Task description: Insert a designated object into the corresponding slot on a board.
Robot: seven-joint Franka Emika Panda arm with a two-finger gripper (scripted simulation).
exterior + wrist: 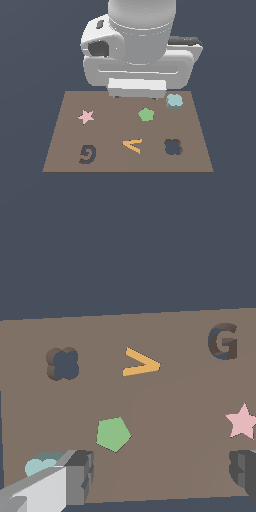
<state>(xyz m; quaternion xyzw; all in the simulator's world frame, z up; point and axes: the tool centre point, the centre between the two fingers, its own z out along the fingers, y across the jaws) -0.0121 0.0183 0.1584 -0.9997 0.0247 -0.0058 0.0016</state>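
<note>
The pale teal lobed block (174,101) lies on the brown board (115,131) at its far corner on the exterior view's right. In the wrist view the block (39,466) is partly hidden behind one finger (75,478). The dark lobed slot (173,147) is on the near side of the board, in line with the block; it also shows in the wrist view (63,363). My gripper (137,92) hovers over the board's far edge, to the exterior view's left of the block. In the wrist view the gripper (160,476) is open wide and empty.
On the board (175,406) lie a green pentagon (146,114), a pink star (86,117) and an orange angle shape (133,145). A dark G-shaped cutout (87,153) is at the near corner on the exterior view's left.
</note>
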